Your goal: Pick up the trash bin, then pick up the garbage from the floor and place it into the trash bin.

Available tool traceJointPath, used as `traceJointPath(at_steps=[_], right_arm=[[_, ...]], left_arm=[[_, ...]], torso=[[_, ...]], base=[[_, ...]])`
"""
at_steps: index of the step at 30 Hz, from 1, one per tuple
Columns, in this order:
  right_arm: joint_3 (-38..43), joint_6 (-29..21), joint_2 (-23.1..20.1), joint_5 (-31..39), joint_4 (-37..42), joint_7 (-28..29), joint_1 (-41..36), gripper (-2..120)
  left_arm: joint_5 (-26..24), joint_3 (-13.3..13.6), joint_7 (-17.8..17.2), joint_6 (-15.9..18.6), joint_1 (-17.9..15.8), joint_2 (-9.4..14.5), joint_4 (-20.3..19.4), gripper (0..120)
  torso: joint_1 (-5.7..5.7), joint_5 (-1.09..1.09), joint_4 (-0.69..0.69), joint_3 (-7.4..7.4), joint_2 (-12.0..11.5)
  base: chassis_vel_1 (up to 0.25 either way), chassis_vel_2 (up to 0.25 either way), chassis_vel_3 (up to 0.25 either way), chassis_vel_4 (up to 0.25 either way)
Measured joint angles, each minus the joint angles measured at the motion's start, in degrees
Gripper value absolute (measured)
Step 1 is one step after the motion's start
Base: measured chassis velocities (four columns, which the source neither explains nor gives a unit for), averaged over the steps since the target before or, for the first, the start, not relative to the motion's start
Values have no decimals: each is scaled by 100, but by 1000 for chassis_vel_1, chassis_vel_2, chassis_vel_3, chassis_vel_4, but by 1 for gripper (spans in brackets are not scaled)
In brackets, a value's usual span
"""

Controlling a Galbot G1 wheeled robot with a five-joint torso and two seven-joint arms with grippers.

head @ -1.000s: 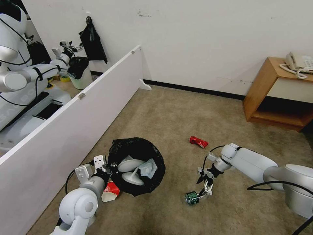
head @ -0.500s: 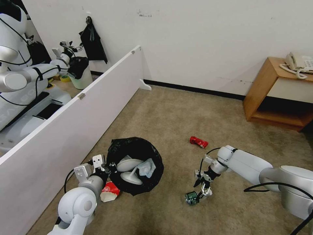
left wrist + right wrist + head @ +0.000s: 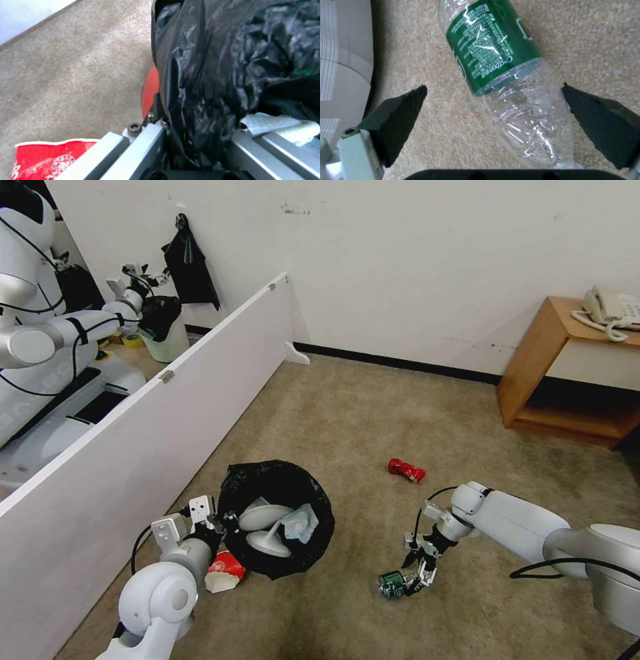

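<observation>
Risk sits with the clear green-labelled bottle, lying on the carpet between the spread fingers of the right hand: closing on its thin crumpled end could squeeze it out or roll it away. Left hand is clamped on the bag-lined rim of the trash bin, held tilted, so the slippers inside could spill.

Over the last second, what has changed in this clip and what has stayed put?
The right gripper drew back slightly toward the robot, then settled lower beside the green-labelled bottle; its pads are open on either side of the bottle, which lies on the carpet ungrasped. Unchanged: the left gripper stays clamped on the trash bin rim, and the red can and red-white paper cup have not moved.
</observation>
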Motion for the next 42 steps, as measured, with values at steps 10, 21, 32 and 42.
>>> traceJointPath(at_steps=[10,21,32,42], right_arm=[[73,0,60,-39,-56,20,-103,100],[101,20,98,-55,-124,14,-169,100],[225,102,260,-158,-379,2,-244,100],[297,192,462,-321,-612,29,-249,98]], left_arm=[[4,-6,11,-11,-1,-7,37,0],[-1,5,12,-13,-78,-10,110,0],[-11,22,11,-16,-129,-15,173,0],[-16,20,10,-22,-124,-25,192,0]], torso=[[0,0,0,0,0],[0,0,0,0,0],[0,-1,0,0,0],[-1,-11,-3,-2,3]], base=[[0,0,0,0],[0,0,0,0],[0,0,0,0],[0,0,0,0]])
